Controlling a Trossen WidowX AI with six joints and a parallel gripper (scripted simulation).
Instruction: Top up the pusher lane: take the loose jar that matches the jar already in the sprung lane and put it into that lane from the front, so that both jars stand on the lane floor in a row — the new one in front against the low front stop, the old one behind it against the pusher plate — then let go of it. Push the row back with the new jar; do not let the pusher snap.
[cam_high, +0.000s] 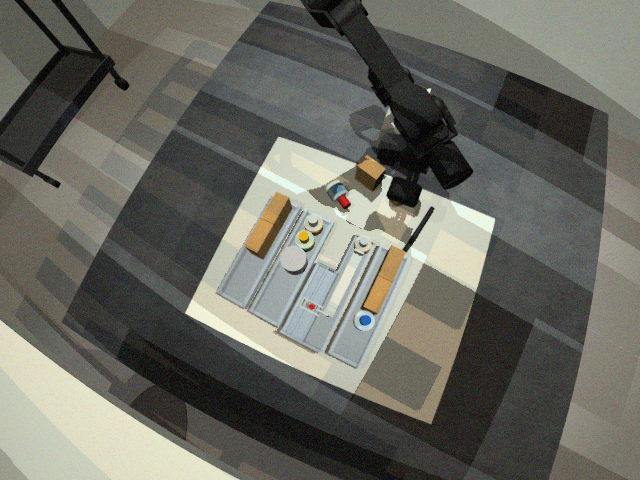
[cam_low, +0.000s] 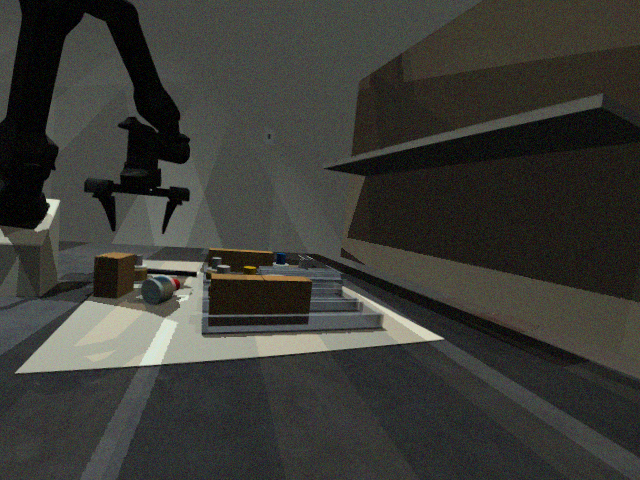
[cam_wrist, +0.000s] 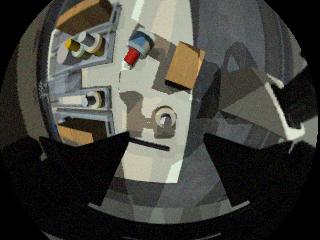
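Observation:
The loose jar, cream with a grey lid, stands upright on the pale mat in front of the lanes. In the top view my arm hides it. A matching jar stands at the front end of the grey sprung lane, which has a red-marked plate further back. My gripper is open and empty. It hangs well above the loose jar, fingers pointing down on either side of it.
A cardboard cube and a red-capped jar on its side lie close to the loose jar. A black rod lies beside it. Neighbouring lanes hold cardboard boxes, a yellow-lidded jar, a grey disc and a blue-lidded jar.

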